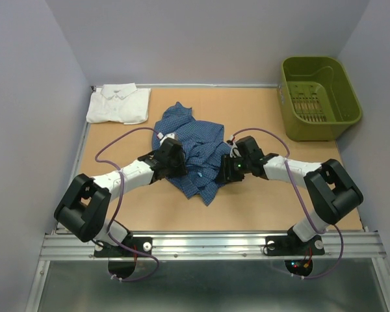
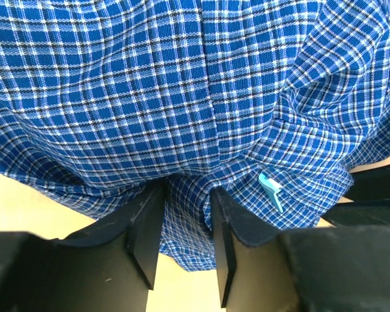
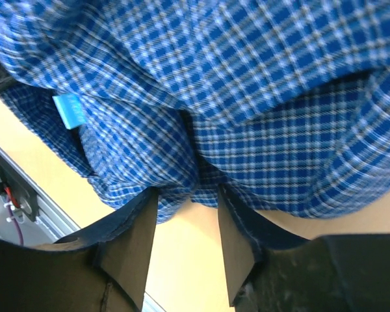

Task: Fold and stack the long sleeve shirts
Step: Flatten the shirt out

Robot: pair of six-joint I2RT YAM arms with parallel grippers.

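Note:
The dark blue checked shirt (image 1: 190, 153) lies crumpled in the middle of the table. My left gripper (image 1: 174, 160) is at its left side, and in the left wrist view (image 2: 187, 201) it is closing on a fold of the blue cloth (image 2: 182, 97). My right gripper (image 1: 229, 164) is at the shirt's right side, and in the right wrist view (image 3: 187, 195) its tips are closing on a bunched edge of the blue cloth (image 3: 234, 84). The white shirt (image 1: 119, 104) lies folded at the far left corner.
An olive-green plastic basket (image 1: 318, 97) stands at the far right corner. Grey walls close in the table at the back and both sides. A metal rail (image 1: 208, 244) runs along the near edge.

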